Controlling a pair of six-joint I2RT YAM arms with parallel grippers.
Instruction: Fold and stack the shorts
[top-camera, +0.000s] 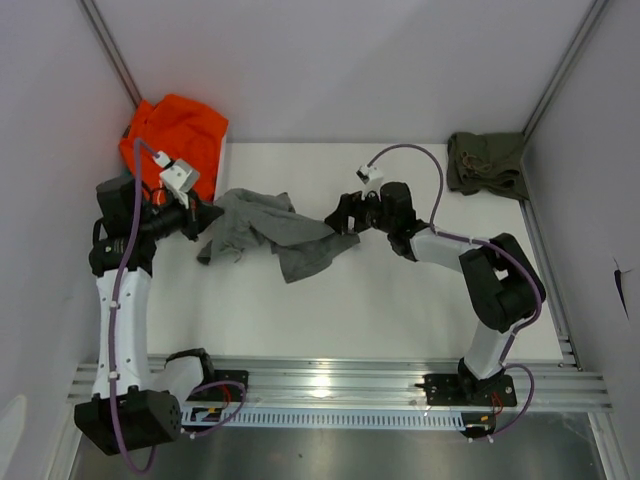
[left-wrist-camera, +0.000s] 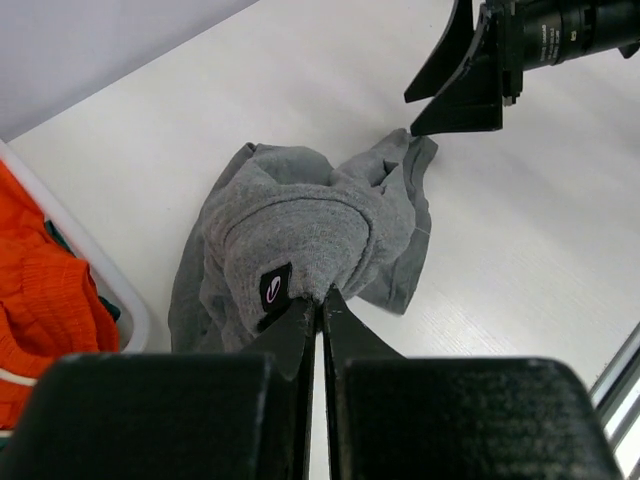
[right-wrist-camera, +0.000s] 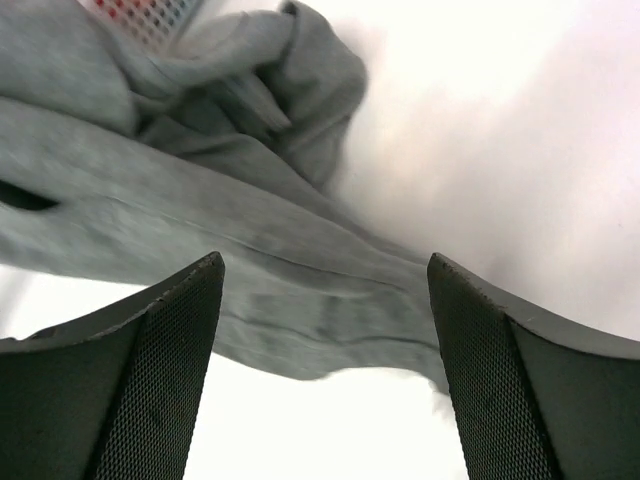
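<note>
Closest to the lens in the left wrist view, the left gripper (left-wrist-camera: 320, 300) is seen clamped shut on a bunched fold of the grey shorts (left-wrist-camera: 300, 225), just beside a small black label (left-wrist-camera: 275, 288) sewn to the cloth. That end of the garment is gathered up toward the fingers, and the rest is draped away across the white table (top-camera: 400, 310) in a crumpled, twisted heap. The pinch is judged to serve as an anchor, so that the cloth can be drawn out or spread before any fold is made.

At the opposite end, the right gripper (top-camera: 345, 214) is held low over the table with its jaws spread wide. In the right wrist view the grey cloth is seen lying beyond and between the two parted fingers, and nothing is gripped by them. From the left wrist view, one fingertip of the right gripper is placed just at the far corner of the shorts; whether it touches cannot be told.

The grey shorts are thus stretched loosely between the two grippers at the middle left of the table, held at one end only. The olive green shorts (top-camera: 487, 163) are folded flat well apart at the far right corner, and an orange garment (top-camera: 175, 130) is left at the far left, in a white-rimmed bin. Folding of the grey shorts is judged not yet begun, since no flat, squared shape is shown by them
</note>
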